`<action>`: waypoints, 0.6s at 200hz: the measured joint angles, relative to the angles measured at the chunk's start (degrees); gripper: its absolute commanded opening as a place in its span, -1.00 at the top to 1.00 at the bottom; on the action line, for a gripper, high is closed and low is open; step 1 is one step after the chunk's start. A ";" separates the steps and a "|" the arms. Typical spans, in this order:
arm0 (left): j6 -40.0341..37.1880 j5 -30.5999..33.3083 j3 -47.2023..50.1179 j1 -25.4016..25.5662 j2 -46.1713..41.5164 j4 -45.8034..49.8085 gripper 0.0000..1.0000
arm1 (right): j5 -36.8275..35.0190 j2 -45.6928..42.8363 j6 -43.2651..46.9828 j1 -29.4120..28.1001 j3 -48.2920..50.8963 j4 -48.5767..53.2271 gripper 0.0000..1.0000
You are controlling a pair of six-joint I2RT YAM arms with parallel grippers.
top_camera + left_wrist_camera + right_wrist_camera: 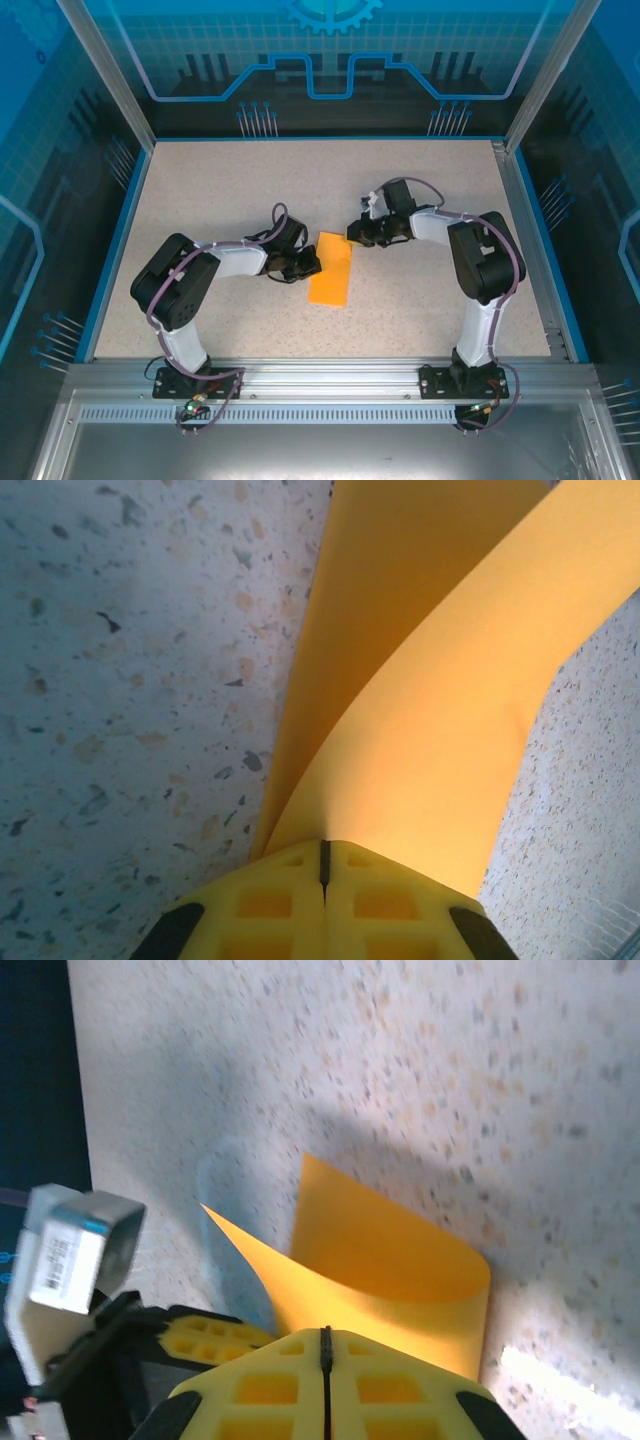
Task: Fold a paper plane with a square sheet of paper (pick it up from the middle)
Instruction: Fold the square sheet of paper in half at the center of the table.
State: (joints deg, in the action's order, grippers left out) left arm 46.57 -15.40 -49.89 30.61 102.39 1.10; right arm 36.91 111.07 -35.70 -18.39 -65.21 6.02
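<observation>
The square sheet of paper [330, 270] is bright orange and lies mid-table, bent over on itself into a loose long rectangle. My left gripper [308, 266] is at its left edge. In the left wrist view the two layers of the sheet [430, 680] run together into my left gripper [323, 845], which is shut on them. My right gripper [358, 233] is at the sheet's far right corner. In the right wrist view it [325, 1332] is shut on the raised upper layer of the sheet [380, 1250], which curls round to a soft bend at the right. The paper plane is out of view.
The speckled tabletop [250, 190] has a blue raised border [115, 240] on its left, back and right sides. Aluminium posts stand at the back corners and a metal rail [330, 375] carries both arm bases. The left gripper's yellow fingers [205, 1335] sit close beside the right gripper.
</observation>
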 measured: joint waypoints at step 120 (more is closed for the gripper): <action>0.07 -0.04 0.26 0.00 0.00 -0.57 1.00 | -1.42 5.84 0.42 0.63 -3.98 6.80 0.85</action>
State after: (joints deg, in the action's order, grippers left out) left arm 46.63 -15.44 -49.63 30.61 102.39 0.54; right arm 35.48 116.90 -35.29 -17.76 -69.19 12.82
